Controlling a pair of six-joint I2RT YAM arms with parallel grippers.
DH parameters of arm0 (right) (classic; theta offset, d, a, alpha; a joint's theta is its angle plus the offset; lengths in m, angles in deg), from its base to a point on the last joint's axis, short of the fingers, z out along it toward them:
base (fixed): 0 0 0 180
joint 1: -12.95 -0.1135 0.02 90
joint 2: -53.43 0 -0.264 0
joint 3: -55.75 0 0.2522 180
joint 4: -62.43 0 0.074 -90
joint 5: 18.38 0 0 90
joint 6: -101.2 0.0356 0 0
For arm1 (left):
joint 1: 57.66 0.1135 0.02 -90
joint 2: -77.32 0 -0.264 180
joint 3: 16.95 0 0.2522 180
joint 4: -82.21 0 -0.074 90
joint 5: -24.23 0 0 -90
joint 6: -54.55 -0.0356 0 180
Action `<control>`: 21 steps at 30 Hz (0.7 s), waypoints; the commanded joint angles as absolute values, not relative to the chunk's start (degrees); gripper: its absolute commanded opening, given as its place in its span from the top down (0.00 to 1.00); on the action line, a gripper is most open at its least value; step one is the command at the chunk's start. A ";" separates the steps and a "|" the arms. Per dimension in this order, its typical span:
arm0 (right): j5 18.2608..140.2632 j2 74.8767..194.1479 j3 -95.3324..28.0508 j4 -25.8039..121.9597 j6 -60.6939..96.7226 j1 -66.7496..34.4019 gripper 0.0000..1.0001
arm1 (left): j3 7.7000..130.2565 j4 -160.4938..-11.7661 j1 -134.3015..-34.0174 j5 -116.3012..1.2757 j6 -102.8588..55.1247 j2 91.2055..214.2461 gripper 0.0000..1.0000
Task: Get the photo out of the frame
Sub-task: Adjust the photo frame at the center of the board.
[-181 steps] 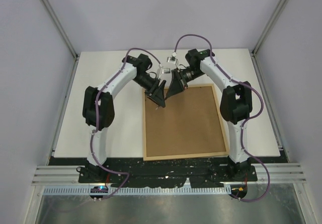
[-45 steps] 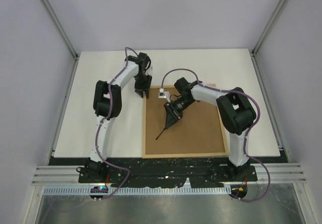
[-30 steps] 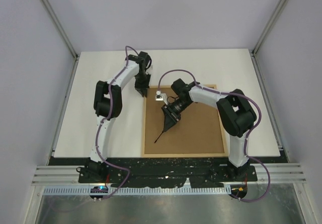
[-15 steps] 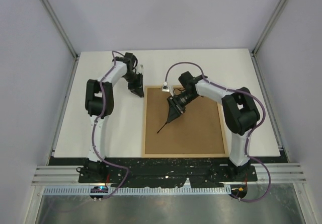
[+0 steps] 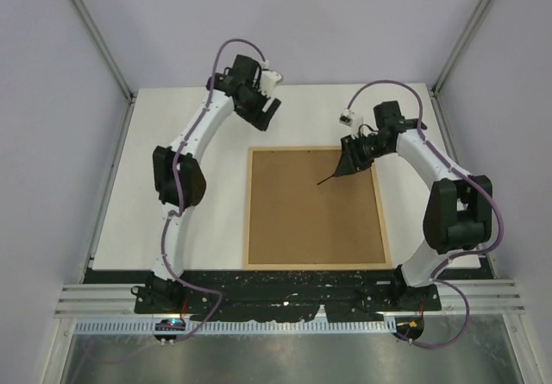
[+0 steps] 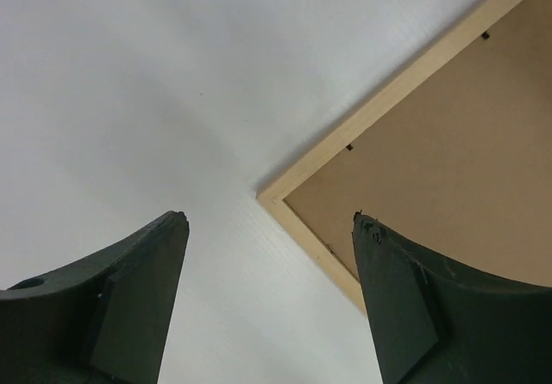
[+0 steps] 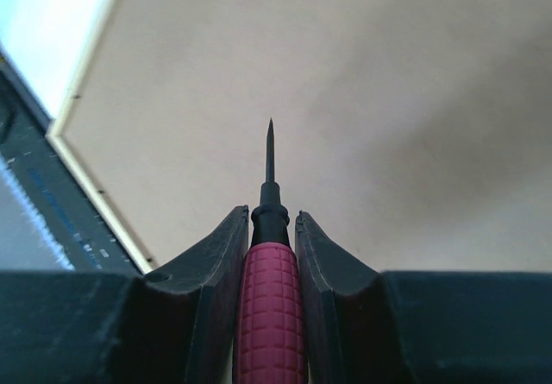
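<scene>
Brown fibreboard back of the frame [image 5: 315, 207] faces up on the bench [image 5: 190, 160]. Both arms have withdrawn: left gripper [image 5: 266, 116] wide, empty, at 11 o'clock; right gripper [image 5: 352, 157] clamps a pink-handled screwdriver [image 7: 269, 315] at 1 o'clock. Unseen, the photo presumably remains inside.

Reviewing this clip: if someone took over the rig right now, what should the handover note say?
Left gripper: open and empty, raised over the table near the frame's far-left corner.
Right gripper: shut on a red-handled screwdriver, with the thin tip pointing over the far-right part of the frame's back. I cannot tell whether it touches.
Frame: lying flat, brown back up, back panel in place.
Photo: not in view.
Done: the tool is in hand; nothing is visibly opened.
Left: free and lift the back panel, then take the photo out.
</scene>
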State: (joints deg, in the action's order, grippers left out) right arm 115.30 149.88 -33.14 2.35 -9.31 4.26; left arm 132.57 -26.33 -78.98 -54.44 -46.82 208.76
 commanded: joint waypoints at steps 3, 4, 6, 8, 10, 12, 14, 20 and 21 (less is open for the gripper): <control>102.47 143.70 -28.41 8.86 -4.80 7.76 0.92 | 130.84 -26.90 -84.64 -64.72 -65.40 212.32 0.18; 103.25 142.74 -28.41 8.77 -4.54 9.07 0.92 | 130.58 -27.16 -84.90 -64.28 -67.51 212.23 0.18; 104.66 140.81 -28.15 8.77 -3.66 11.01 0.92 | 129.88 -28.91 -85.43 -64.45 -71.03 211.62 0.16; 105.80 138.35 -27.27 8.77 -3.39 12.16 0.92 | 129.70 -31.02 -85.61 -64.11 -74.45 211.35 0.11; 106.95 135.37 -26.22 8.77 -3.39 13.90 0.92 | 130.49 -30.94 -85.61 -62.62 -77.79 211.88 0.08; 107.39 133.16 -25.42 8.86 -3.48 14.36 0.92 | 132.06 -29.71 -85.61 -61.30 -80.87 212.75 0.06; 107.92 131.05 -24.81 8.86 -3.48 14.62 0.92 | 133.91 -27.26 -85.61 -60.16 -83.16 214.16 0.06; 109.85 126.65 -24.19 8.86 -3.65 14.80 0.92 | 132.95 -25.15 -85.87 -63.48 -86.77 216.62 0.12; 110.11 126.21 -24.19 8.77 -3.65 14.80 0.92 | 133.13 -23.92 -86.05 -63.92 -87.56 216.97 0.14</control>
State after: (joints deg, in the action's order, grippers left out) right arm 107.48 128.85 -24.59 7.09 -3.83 14.84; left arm 131.61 -27.14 -85.76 -62.16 -82.54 215.25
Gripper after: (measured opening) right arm 0.317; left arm 0.884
